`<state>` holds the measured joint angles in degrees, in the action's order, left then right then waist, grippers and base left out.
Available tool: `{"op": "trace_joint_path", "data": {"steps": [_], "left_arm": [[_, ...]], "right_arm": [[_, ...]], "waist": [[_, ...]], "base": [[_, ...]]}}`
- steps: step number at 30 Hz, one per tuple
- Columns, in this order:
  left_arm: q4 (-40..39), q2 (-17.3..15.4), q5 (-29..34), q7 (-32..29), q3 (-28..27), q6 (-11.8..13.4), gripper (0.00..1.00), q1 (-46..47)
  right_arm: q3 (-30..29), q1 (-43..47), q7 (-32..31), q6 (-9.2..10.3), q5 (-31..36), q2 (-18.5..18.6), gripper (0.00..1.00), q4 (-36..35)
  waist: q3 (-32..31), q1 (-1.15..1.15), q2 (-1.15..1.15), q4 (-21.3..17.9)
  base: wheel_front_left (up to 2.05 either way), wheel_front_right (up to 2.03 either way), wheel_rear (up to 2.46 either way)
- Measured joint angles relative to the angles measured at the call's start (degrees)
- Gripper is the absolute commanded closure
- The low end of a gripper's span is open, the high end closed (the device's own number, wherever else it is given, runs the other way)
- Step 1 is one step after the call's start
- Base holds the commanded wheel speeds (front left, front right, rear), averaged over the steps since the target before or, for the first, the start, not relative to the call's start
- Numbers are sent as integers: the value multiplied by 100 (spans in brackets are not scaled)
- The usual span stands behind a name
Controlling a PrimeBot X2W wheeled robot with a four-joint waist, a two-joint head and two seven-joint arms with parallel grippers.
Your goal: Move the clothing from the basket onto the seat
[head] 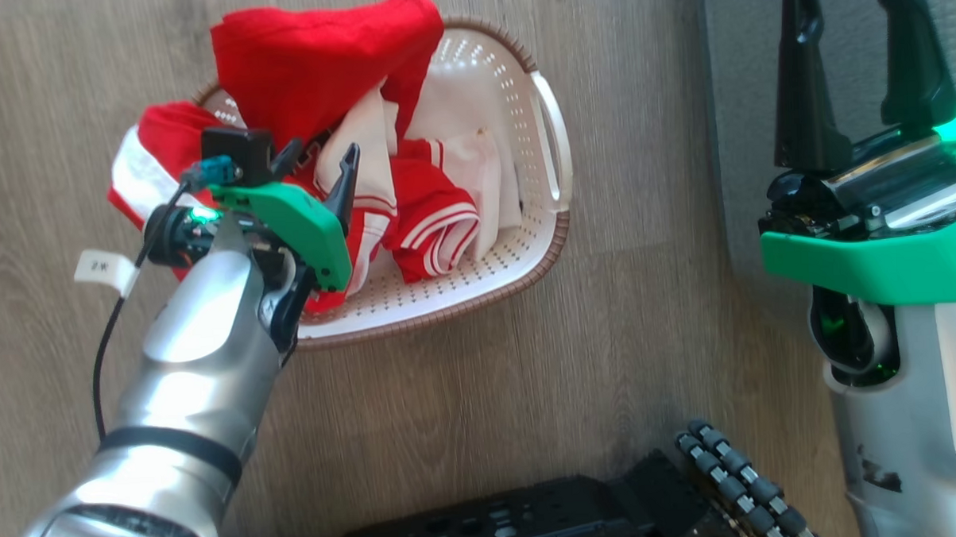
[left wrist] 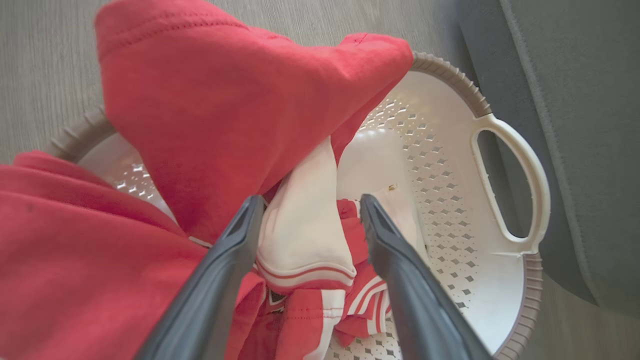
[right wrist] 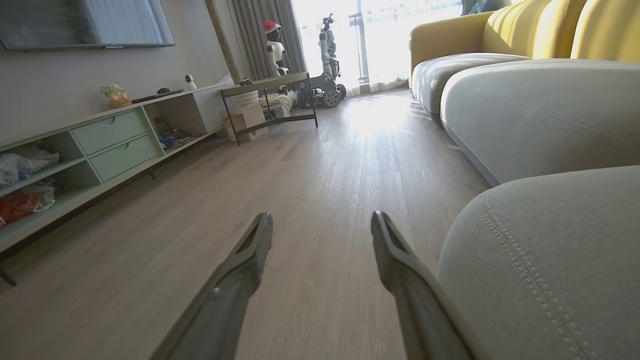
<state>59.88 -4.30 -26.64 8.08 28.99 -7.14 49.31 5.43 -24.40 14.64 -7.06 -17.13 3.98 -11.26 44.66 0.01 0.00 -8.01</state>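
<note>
A pale wood-plank floor [head: 531,425] runs through a living room. The left end effector [left wrist: 311,200] points down into the basket [head: 447,289], its two dark fingers spread wide and gripping nothing. In the left wrist view a white fold with red stripe trim lies between the fingers, and red fabric sits just beside one of them; whether they touch the cloth cannot be told. The clothing [head: 312,68], red pieces mixed with white, is heaped in the basket, with red fabric spilling over the rim at the far edge and on the robot's left. The basket stands on the floor, one side handle just beside the grey seat [right wrist: 540,260]. The right end effector [right wrist: 321,216] is also wide open and empty, above the floor, with the seat's stitched, rounded edge close at its right.
</note>
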Motion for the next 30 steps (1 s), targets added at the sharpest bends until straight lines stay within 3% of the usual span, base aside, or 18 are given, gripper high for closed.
{"op": "trace_joint_path", "data": {"steps": [15,26,30], "left_arm": [[900,158,-297,-419,564,0,0,779],[1035,175,-624,-1829,1181,-1,0,909],[1035,168,-701,-2020,1367,-1,0,920]], "right_arm": [[76,-268,1,-1,29,-20,0,-361],[127,-307,1,-1,44,-24,0,-416],[171,-311,1,-1,43,-27,0,-419]], "waist": [[702,0,1,-112],[944,0,0,-225],[1014,0,1,-281]], "base": [[0,0,0],[0,0,0],[0,0,0]]}}
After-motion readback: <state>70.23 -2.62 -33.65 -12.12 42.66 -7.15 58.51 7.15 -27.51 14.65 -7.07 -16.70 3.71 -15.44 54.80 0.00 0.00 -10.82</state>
